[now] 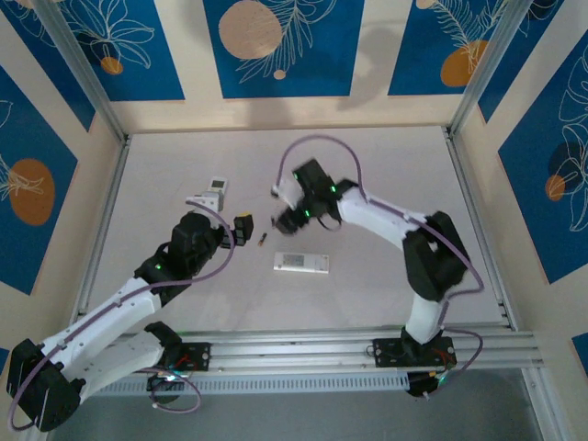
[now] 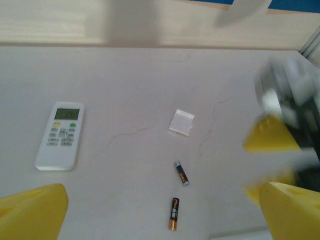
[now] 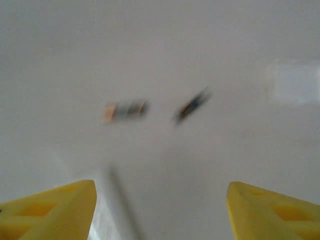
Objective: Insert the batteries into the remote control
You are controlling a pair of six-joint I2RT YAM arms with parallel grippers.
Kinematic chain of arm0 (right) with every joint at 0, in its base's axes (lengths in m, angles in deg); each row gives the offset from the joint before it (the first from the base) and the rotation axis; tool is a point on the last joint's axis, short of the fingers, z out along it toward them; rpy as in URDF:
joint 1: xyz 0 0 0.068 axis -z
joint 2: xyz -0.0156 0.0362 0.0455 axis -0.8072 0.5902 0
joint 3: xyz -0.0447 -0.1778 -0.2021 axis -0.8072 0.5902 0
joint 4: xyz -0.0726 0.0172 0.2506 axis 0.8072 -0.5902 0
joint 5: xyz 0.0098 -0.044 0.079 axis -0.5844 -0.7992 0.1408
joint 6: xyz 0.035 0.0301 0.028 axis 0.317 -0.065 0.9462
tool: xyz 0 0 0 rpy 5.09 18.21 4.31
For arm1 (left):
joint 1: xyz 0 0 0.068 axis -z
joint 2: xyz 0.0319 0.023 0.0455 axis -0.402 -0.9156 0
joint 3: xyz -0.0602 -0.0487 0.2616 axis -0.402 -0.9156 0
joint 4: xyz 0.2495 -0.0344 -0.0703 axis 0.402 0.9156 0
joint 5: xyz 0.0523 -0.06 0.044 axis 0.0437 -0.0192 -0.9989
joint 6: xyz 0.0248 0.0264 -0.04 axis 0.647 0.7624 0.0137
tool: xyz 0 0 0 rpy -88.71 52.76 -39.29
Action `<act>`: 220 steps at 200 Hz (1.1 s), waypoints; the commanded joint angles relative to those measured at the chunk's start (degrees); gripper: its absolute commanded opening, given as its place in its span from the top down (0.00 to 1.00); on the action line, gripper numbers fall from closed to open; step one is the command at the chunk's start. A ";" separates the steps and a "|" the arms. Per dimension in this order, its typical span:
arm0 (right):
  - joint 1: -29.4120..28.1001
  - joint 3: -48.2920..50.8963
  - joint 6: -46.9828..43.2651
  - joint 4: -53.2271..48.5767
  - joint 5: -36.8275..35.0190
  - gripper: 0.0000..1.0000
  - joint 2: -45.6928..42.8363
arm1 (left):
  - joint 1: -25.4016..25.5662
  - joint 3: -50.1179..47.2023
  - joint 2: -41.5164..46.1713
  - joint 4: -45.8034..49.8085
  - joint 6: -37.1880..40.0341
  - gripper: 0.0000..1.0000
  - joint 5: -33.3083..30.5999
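Yellow fingers (image 2: 35,212) of the left hand (image 2: 162,197) stand spread and empty above two batteries (image 2: 181,173) loose on the counter (image 2: 125,90). Right hand (image 3: 161,189), blurred, seems spread too. Likely the pick-up step: one hand must descend and pinch a cell; remote control (image 1: 301,263) lies near-right.

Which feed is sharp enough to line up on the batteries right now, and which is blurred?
Right wrist view: heavy motion blur, both batteries reduced to smears. Left wrist view: table surface and batteries crisp, white remote with the display legible, though the right gripper is smeared near the right edge. Top external view: evenly lit, mostly sharp, but the batteries are tiny there.
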 commanded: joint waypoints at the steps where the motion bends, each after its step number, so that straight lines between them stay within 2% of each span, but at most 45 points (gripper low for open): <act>1: 1.14 -10.23 29.79 -13.04 2.48 0.43 10.32 | -1.60 2.35 0.60 4.57 -3.23 0.00 1.16; 35: 0.28 -15.10 34.68 -12.94 0.18 0.43 16.89 | -4.06 4.58 -0.21 10.51 -2.91 0.00 7.86; 82: -2.36 -20.91 34.13 -15.80 -3.94 0.46 22.44 | -4.91 3.29 -1.23 8.75 -4.09 0.00 11.99; 127: -5.22 -25.64 31.58 -18.63 -13.37 0.55 26.97 | -4.92 2.42 -1.51 6.71 -4.86 0.00 10.37; 140: -5.40 -27.07 31.37 -18.91 -13.32 0.59 28.16 | -4.92 2.16 -1.31 6.62 -4.85 0.00 10.25; 154: -5.33 -28.30 31.66 -18.94 -12.74 0.69 29.62 | -4.97 2.01 -1.27 6.56 -4.96 0.00 10.07; 175: -5.41 -30.33 31.62 -20.20 -12.94 0.74 31.59 | -4.98 1.72 -1.00 6.57 -5.02 0.00 10.15; 195: -5.72 -31.24 31.13 -21.30 -12.23 0.86 31.82 | -5.02 1.38 -0.61 6.54 -4.30 0.00 10.99; 220: -5.37 -29.31 32.47 -20.66 -11.19 0.89 28.41 | -4.99 1.05 -0.86 5.91 -2.24 0.00 13.39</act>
